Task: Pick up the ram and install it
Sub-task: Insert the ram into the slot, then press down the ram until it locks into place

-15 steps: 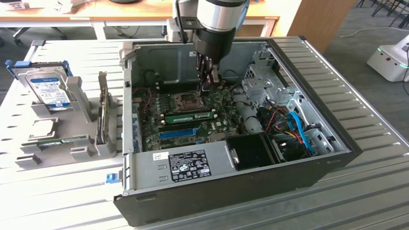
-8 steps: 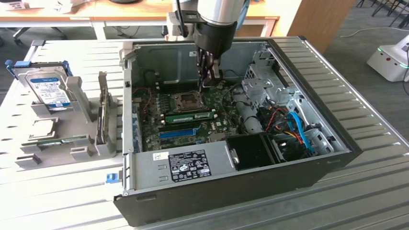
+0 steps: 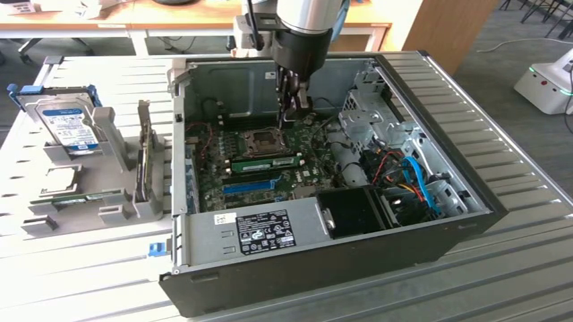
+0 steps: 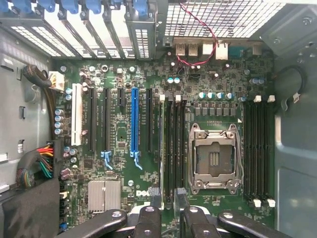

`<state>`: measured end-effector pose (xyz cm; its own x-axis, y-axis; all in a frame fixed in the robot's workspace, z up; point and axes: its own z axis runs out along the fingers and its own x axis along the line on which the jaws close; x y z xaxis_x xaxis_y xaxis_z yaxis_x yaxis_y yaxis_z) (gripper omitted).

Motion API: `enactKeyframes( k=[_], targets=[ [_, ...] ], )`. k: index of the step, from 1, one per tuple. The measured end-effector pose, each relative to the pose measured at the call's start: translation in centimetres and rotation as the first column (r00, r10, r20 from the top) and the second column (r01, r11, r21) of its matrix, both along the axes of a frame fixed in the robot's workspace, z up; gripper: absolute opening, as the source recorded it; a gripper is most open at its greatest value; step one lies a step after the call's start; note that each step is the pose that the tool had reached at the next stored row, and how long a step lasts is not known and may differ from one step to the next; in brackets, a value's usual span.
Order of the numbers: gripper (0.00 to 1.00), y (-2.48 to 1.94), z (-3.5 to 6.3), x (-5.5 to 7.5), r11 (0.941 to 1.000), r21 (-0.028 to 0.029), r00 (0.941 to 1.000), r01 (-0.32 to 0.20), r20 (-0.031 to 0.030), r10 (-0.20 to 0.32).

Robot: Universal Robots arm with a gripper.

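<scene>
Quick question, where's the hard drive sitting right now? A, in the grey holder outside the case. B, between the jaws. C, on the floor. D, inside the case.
A: the hard drive stands upright in the grey holder, outside the case on the exterior view's left.

A single robot arm point(image 3: 302, 17) reaches straight down from above, its silver sleeve ending in a black wrist section point(image 3: 300, 50). Below it the dark, slender gripper point(image 3: 289, 114) points downward. In the wrist view, its two black fingers point(image 4: 148, 220) stand parallel and apart with a clear gap between them, flanked by bolted linkage arms point(image 4: 111, 220).
</scene>
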<state>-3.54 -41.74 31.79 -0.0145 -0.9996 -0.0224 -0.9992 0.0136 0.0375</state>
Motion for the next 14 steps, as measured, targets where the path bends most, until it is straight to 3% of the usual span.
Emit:
enactKeyframes(
  k=[14],
  targets=[
    [0.25, 0.00, 0.17, 0.00, 1.0000, 0.0004, 1.0000, 0.000, 0.0002, 0.000]
  ],
)
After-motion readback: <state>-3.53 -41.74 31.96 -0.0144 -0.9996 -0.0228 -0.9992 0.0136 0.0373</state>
